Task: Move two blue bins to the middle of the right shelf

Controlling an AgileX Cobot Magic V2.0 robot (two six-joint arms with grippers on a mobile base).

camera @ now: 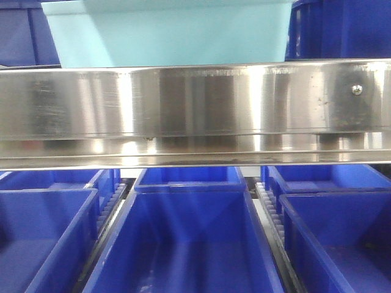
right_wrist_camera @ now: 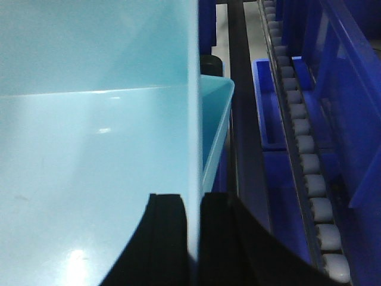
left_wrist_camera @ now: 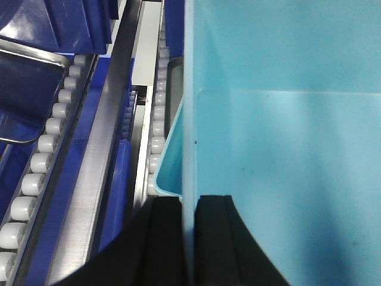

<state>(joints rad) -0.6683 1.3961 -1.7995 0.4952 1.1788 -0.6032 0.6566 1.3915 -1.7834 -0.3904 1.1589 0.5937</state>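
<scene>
A light blue bin (camera: 165,33) sits at the steel shelf rail at the top of the front view. In the left wrist view my left gripper (left_wrist_camera: 189,199) is shut on the left wall of this bin (left_wrist_camera: 286,167), one black finger (left_wrist_camera: 164,238) outside and one inside. My right gripper (right_wrist_camera: 193,196) is shut on the right wall of the bin (right_wrist_camera: 89,149) in the same way. The bin's inside looks empty. Neither gripper shows in the front view.
A wide steel shelf rail (camera: 195,104) crosses the front view. Below it stand dark blue bins in the middle (camera: 183,244), left (camera: 43,238) and right (camera: 342,238). White roller tracks (left_wrist_camera: 41,146) (right_wrist_camera: 303,143) and more dark blue bins flank the held bin.
</scene>
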